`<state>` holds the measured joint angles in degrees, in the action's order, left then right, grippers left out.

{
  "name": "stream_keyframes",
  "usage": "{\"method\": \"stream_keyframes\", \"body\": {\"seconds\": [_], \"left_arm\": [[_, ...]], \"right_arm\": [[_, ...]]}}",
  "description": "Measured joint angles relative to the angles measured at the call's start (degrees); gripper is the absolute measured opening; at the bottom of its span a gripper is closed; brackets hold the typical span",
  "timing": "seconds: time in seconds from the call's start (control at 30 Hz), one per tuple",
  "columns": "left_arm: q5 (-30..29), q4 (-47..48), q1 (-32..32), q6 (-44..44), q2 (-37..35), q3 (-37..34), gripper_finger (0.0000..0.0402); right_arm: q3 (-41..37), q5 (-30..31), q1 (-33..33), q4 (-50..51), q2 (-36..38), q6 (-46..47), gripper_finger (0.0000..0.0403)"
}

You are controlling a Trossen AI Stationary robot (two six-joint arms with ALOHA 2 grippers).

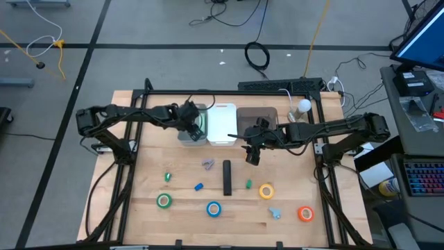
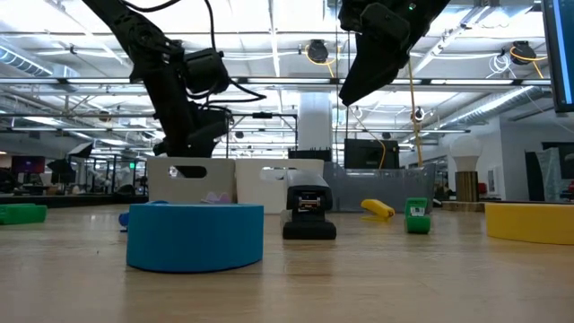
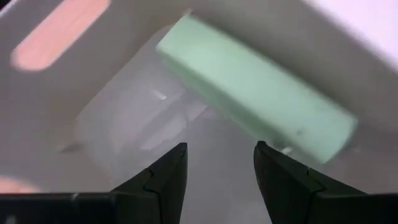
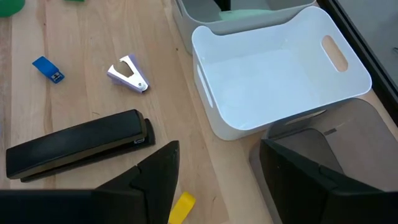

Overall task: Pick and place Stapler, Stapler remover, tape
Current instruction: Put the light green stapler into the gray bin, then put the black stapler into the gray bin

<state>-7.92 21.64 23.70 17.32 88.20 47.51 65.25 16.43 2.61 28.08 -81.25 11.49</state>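
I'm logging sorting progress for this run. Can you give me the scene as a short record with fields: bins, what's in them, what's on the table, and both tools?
bins: grey bin, white bin, dark bin, side by side
grey bin holds: pale green stapler
white bin: empty
on table: black stapler, lilac remover, green tape, blue tape, yellow tape, orange tape
left tool: open, empty, over grey bin
right tool: open, empty, above table near black stapler
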Motion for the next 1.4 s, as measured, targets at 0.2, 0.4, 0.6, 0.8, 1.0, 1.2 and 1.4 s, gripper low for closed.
{"method": "stream_keyframes", "body": {"seconds": [0.2,0.4,0.6,0.8,1.0,1.2,1.4], "left_arm": [[-4.62,9.09,1.67,1.19,-3.78,0.0,0.0186],[-1.2,11.58,1.93,2.98,-13.34,0.04,0.0186],[4.96,10.51,-3.48,4.68,-23.2,2.81,0.0186],[4.11,5.37,-13.01,6.86,-26.56,3.72,0.0186],[0.68,1.9,-21.52,7.01,-25.51,3.69,0.0186],[-2.0,-1.5,-27.18,6.34,-25.49,3.69,0.0186],[-6.81,-3.82,-31.55,7.09,-25.09,3.69,0.0186]], "right_arm": [[0.0,0.0,0.0,0.02,0.0,0.0,0.0215],[0.0,0.01,0.0,1.74,0.0,-0.25,0.0215],[-0.02,2.73,-0.78,6.85,0.0,-0.66,0.0215],[-0.02,4.5,-2.93,11.2,1.76,-0.23,0.0215],[-0.19,4.33,-3.11,16.6,6.87,-0.97,0.0215],[-7.62,4.27,-2.89,13.71,16.5,3.55,0.0215],[-18.19,-1.12,-2.91,6.52,29.58,5.79,0.0215]]}}
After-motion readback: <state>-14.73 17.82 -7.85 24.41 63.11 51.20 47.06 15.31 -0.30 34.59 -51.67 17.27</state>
